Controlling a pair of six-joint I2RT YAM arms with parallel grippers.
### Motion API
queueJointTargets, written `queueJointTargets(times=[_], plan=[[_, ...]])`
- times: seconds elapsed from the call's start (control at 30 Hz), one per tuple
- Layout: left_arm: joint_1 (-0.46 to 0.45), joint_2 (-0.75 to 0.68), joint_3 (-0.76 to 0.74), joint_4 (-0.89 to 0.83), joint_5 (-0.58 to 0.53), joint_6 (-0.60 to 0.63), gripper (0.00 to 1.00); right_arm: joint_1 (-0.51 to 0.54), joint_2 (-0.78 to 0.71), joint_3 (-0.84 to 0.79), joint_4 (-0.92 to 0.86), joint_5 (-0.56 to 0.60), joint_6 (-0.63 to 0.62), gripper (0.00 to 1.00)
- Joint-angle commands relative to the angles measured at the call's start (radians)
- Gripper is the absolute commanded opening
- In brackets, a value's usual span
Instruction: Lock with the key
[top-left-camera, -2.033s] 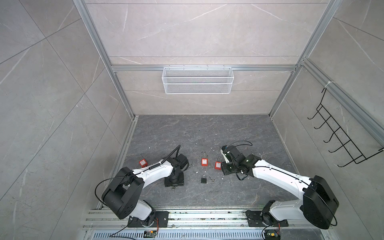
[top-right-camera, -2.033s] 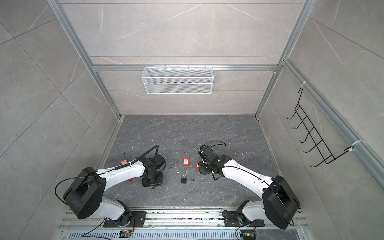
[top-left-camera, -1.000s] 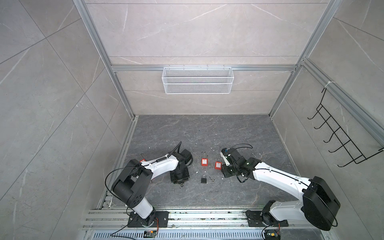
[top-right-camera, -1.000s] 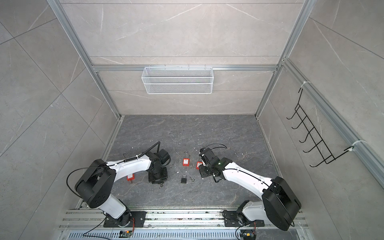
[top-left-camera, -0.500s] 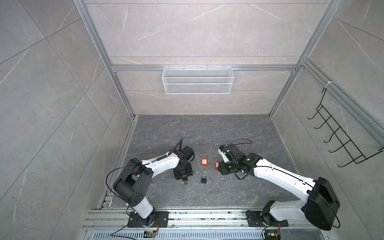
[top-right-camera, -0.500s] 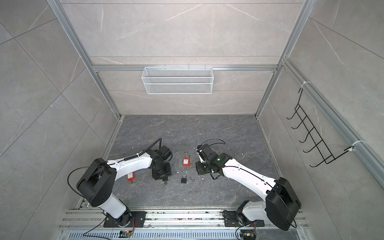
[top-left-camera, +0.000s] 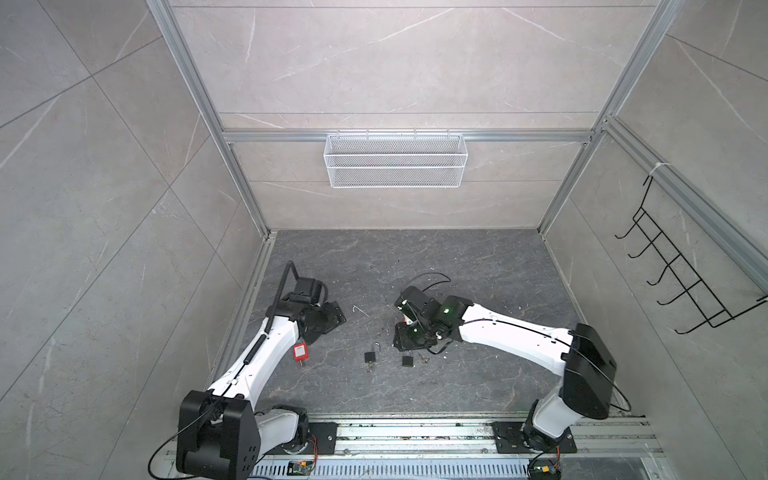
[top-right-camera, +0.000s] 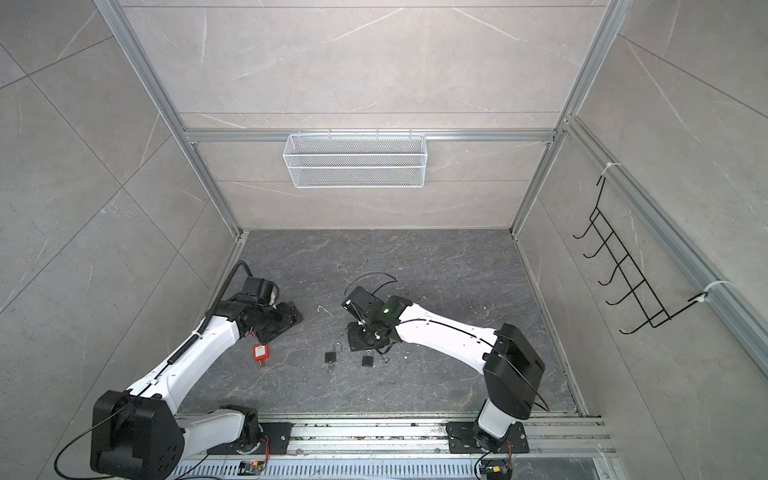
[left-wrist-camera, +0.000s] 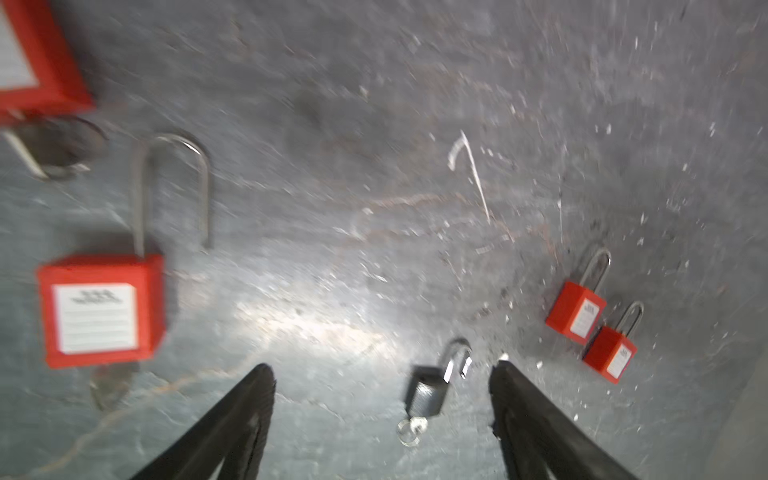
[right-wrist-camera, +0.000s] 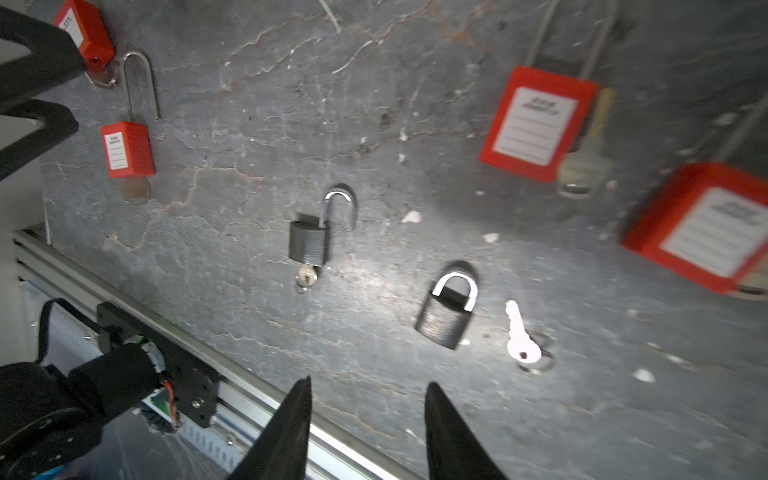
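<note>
- The left gripper (left-wrist-camera: 382, 368) has drawn back leftward, jaws spread wide, empty.
- The right gripper (right-wrist-camera: 370, 382) hovers, jaws parted, holding nothing.
- The key (right-wrist-camera: 518, 332) lies on the floor (right-wrist-camera: 415, 124), just beside the closed black padlock (right-wrist-camera: 446, 320).

A dark grey marbled slab (top-left-camera: 415, 266) is strewn with white specks (right-wrist-camera: 411, 216). Laid on it are a black padlock (right-wrist-camera: 309, 243), shackle swung open, with a key (right-wrist-camera: 306, 276) at its base, a shut black padlock (right-wrist-camera: 449, 316) with a loose silver key (right-wrist-camera: 519, 336) just beside it, and four red padlocks (right-wrist-camera: 128, 147)
</note>
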Motion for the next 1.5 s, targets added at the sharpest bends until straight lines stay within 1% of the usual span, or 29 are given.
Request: queueJointTargets(times=[0.0, 0.07, 0.13, 0.3, 0.53, 0.7, 0.97, 1.3, 1.47], plan=[[0.083, -0.011, -0.02, 0.021, 0.163, 0.091, 0.87, 0.037, 0.106, 0.08, 0.025, -0.038, 0.098, 0.47], [0.122, -0.008, -0.028, 0.038, 0.206, 0.103, 0.87, 0.057, 0.193, 0.163, -0.038, -0.022, 0.088, 0.48], [0.146, -0.001, -0.038, 0.053, 0.233, 0.102, 0.88, 0.07, 0.262, 0.231, -0.063, -0.031, 0.075, 0.49], [0.177, 0.019, -0.075, 0.107, 0.3, 0.101, 0.89, 0.081, 0.408, 0.39, -0.158, -0.051, 0.043, 0.51], [0.181, 0.023, -0.095, 0.111, 0.295, 0.135, 0.89, 0.084, 0.548, 0.567, -0.321, -0.003, 0.033, 0.52], [0.183, 0.034, -0.103, 0.117, 0.309, 0.145, 0.91, 0.086, 0.612, 0.647, -0.379, 0.0, 0.029, 0.52], [0.184, 0.045, -0.104, 0.118, 0.3, 0.152, 0.91, 0.086, 0.697, 0.749, -0.469, 0.005, 0.026, 0.52], [0.185, 0.055, -0.103, 0.112, 0.295, 0.157, 0.91, 0.086, 0.75, 0.804, -0.534, 0.021, 0.041, 0.49], [0.186, 0.052, -0.104, 0.112, 0.29, 0.157, 0.91, 0.088, 0.781, 0.84, -0.556, 0.01, 0.033, 0.46]])
